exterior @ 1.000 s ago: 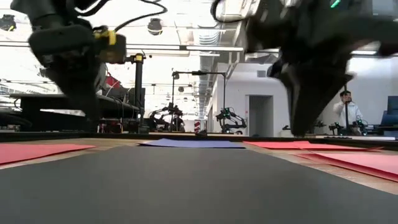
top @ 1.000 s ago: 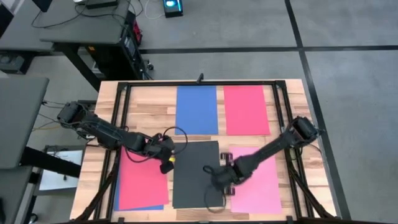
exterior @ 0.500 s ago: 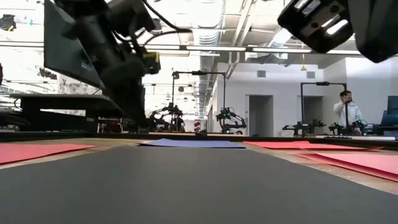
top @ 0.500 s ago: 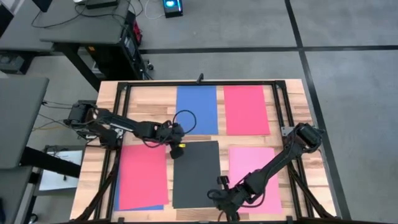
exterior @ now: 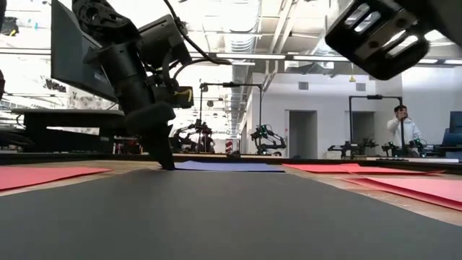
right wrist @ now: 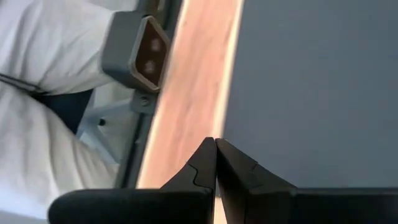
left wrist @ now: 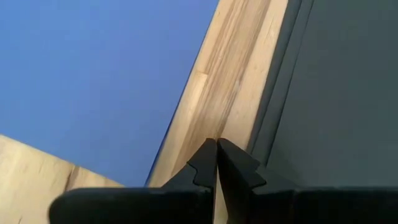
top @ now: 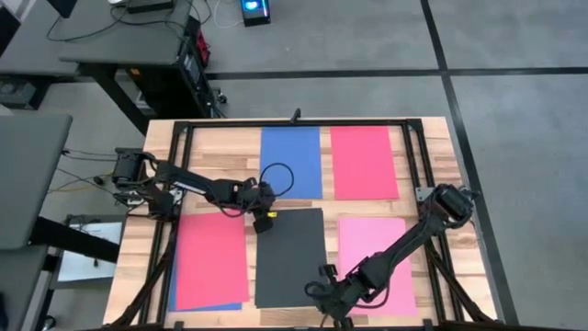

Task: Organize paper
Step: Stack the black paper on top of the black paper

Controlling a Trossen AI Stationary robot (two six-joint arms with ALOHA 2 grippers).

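The paper lies flat on the wooden table (top: pixel 230 165): a black sheet (top: pixel 290 259) in the near middle, a blue sheet (top: pixel 290 162) and a red sheet (top: pixel 364 162) at the far side, and a pink sheet (top: pixel 377 262) at the near right. At the near left, a red sheet (top: pixel 211 260) covers a blue one (top: pixel 207 307). My left gripper (top: pixel 264 221) is shut, its tips down at the black sheet's far left corner (left wrist: pixel 280 124). My right gripper (top: pixel 322 303) is shut over the bare wood (right wrist: pixel 193 93) at the table's near edge, beside the black sheet (right wrist: pixel 311 81). My left gripper (exterior: pixel 167 165) slants down from the table's left, its shut fingertips (left wrist: pixel 205 155) over the strip of bare wood (left wrist: pixel 230 93) between the blue sheet (left wrist: pixel 93 68) and the black sheet's far edge. Whether the tips touch the wood or the sheet I cannot tell.
A black metal frame (top: pixel 294 122) runs round the table's far edge and down both sides. A grey camera mount (right wrist: pixel 140 46) sits at the near edge just ahead of my right gripper. Desks and other robot arms (exterior: pixel 263 137) stand in the room beyond.
My left gripper has gone from the black sheet's left edge toward the far edge and down to the sheet's far left corner. My right gripper has left the black sheet's right edge and swung toward the table's near edge. Both stay shut; no sheet has moved.
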